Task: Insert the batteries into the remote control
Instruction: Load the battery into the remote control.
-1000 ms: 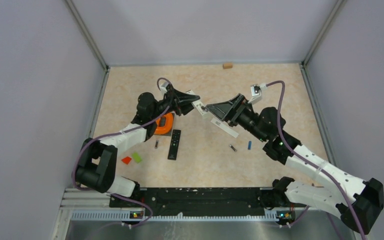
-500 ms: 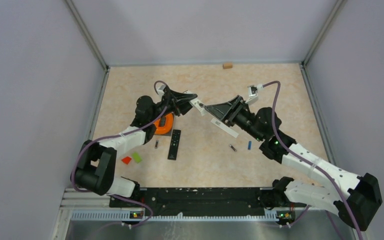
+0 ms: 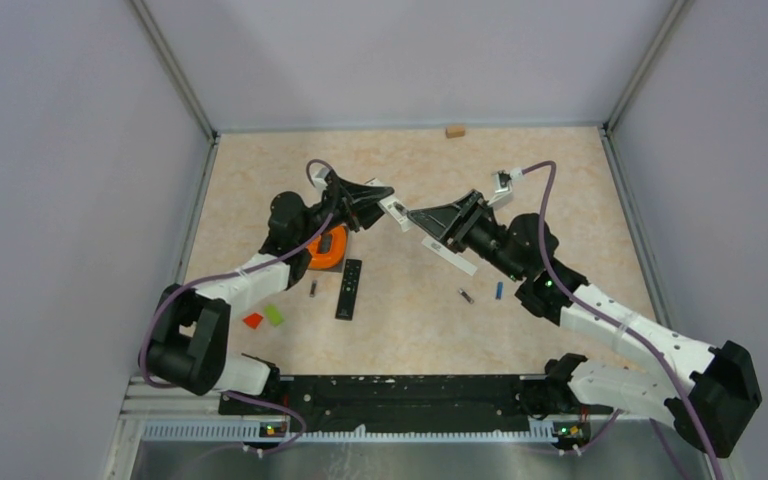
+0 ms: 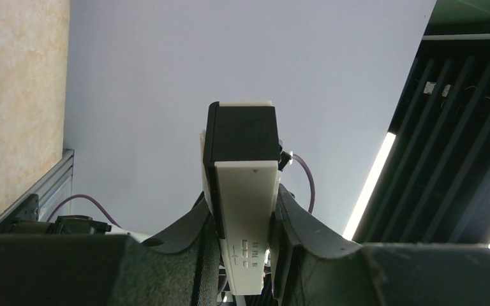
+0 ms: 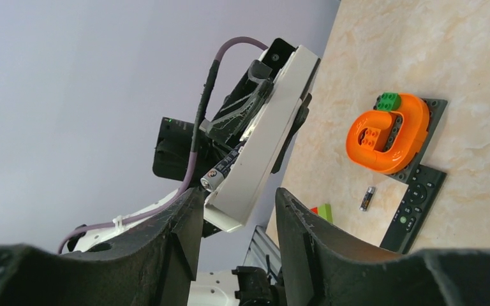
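Pinches white remote (image 5: 268, 127) in left gripper (image 4: 244, 204), beyond black remote (image 3: 348, 288). Straddles white remote's end with right gripper (image 5: 236, 197); cannot tell whether squeezing. Shows battery (image 5: 224, 167) partly in bay, print unreadable. Leaves dark battery (image 3: 313, 289) just left of black remote, second dark battery (image 3: 466, 296) and blue battery (image 3: 499, 290) well right.

The white remote (image 5: 265, 137), a battery (image 5: 223, 169) only partly in it, tilts with its lower end between the fingers (image 5: 178, 236) of the right gripper (image 5: 237, 191).
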`<state>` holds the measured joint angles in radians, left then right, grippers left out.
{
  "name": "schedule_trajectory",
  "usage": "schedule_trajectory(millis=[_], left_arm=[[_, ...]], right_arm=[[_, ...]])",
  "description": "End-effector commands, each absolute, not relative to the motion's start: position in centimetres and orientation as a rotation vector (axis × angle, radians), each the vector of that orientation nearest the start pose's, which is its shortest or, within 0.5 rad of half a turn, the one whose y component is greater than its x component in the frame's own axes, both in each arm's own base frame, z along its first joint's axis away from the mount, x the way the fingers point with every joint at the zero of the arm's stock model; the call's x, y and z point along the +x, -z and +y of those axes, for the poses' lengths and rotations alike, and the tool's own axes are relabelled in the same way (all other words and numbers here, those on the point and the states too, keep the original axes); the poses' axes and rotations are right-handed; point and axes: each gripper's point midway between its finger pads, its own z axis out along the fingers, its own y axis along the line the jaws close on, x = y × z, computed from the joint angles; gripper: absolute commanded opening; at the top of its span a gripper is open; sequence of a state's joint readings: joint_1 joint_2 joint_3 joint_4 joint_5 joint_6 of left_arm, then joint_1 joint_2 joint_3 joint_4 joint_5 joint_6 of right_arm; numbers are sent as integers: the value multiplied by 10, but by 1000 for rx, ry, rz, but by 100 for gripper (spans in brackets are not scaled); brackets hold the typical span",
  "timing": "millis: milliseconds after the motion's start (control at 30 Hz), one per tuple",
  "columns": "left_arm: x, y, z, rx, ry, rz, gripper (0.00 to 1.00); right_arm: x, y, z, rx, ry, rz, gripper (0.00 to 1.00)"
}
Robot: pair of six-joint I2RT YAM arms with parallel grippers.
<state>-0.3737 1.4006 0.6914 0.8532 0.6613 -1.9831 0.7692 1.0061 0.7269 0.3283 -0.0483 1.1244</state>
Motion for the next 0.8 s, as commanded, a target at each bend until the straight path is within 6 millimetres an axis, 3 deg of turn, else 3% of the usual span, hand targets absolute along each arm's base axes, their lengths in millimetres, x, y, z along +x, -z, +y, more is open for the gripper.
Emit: schedule_trajectory(millis=[0, 533, 767], left_arm=[[297, -334, -264, -666, 2248, 1724, 0], [300, -339, -271, -511, 2204, 1726, 0], [305, -332, -272, -510, 2180, 1737, 0]], right_arm=[[242, -339, 297, 267, -1539, 1665, 46], [238, -330, 292, 242, -1499, 1686, 52], [235, -339, 285, 231, -1501, 1628, 65]])
